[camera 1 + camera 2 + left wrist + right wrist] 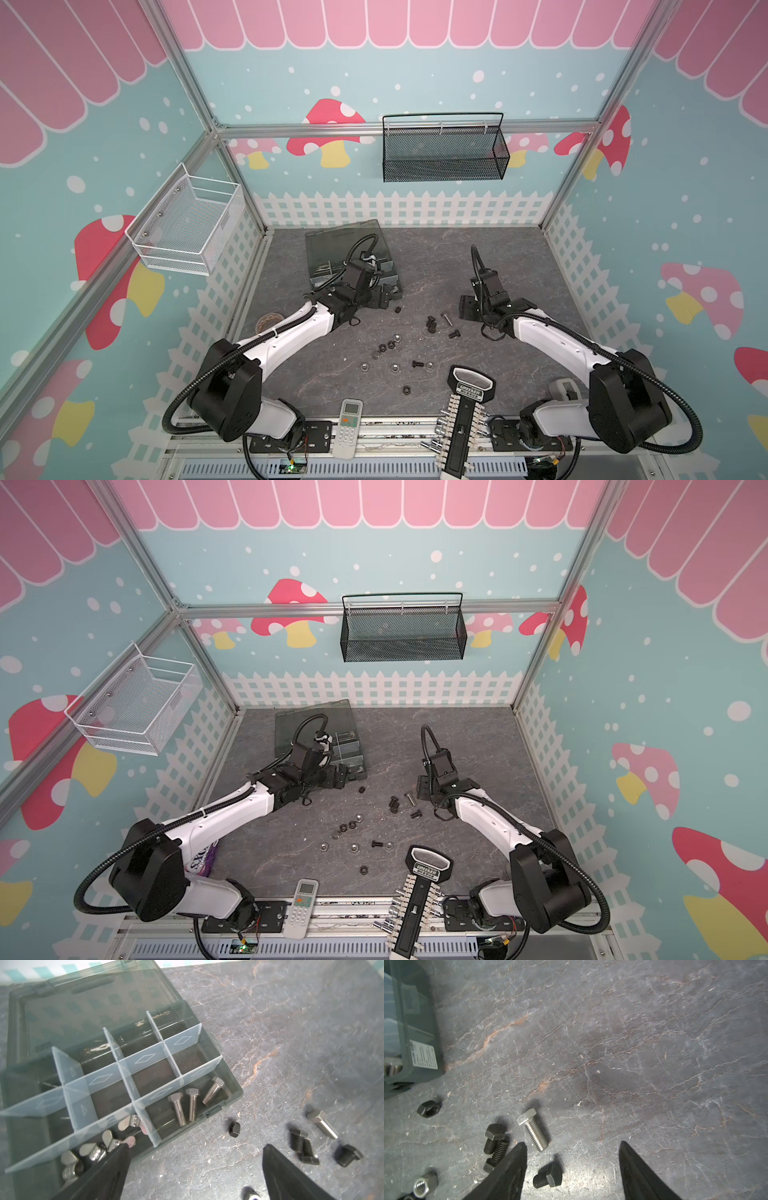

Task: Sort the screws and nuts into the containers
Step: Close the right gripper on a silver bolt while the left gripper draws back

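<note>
The dark-grey organizer box point(328, 245) lies open at the back left, its containers point(145, 1057) split by pale dividers. One container holds three silver screws point(191, 1103); the one beside it holds silver wing nuts point(108, 1142). My left gripper point(196, 1147) hangs open over the box's front edge, with nothing in it. Loose on the mat are a black nut point(234, 1128), a silver screw point(533, 1132), black screws point(494, 1140) and several nuts point(386, 347). My right gripper point(572, 1144) is open above the mat, behind and to the right of a black screw point(548, 1177), with nothing between its fingers.
A white remote control point(348, 422) and a black socket rack point(461, 419) lie at the front edge. A black mesh basket point(444, 153) hangs on the back wall and a white wire basket point(187, 224) on the left wall.
</note>
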